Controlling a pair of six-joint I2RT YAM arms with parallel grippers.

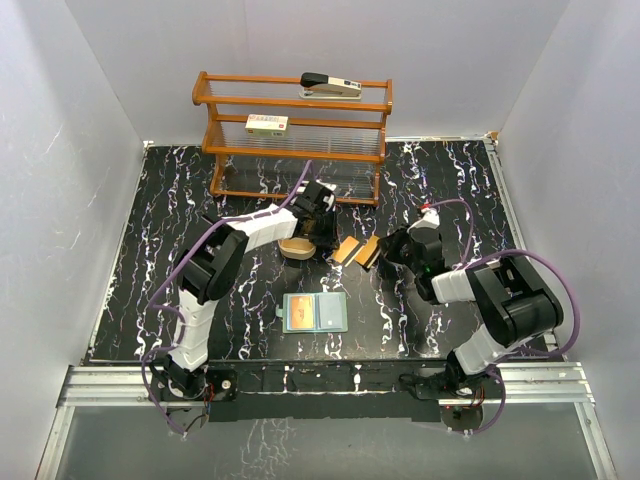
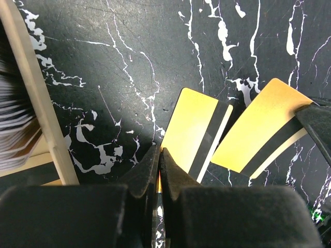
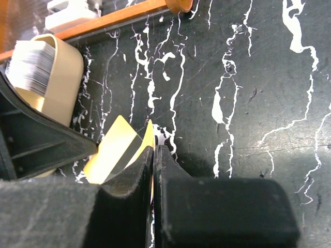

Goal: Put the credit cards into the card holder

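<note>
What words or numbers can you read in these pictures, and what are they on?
Nothing here reads clearly.
White box on the shelf: printed label, too small to read.
Card holder: print inside too small.
Stack of cards in the tan tray: fine lines, blurred.
Yellow card and second yellow card: only a black stripe each, no words.
Stapler: no readable marking.

Plain white walls [image 1: 85,150] enclose black white-veined tabletop [image 1: 160,240]; orange-brown wooden rack [image 1: 295,152] at back edge.
</note>
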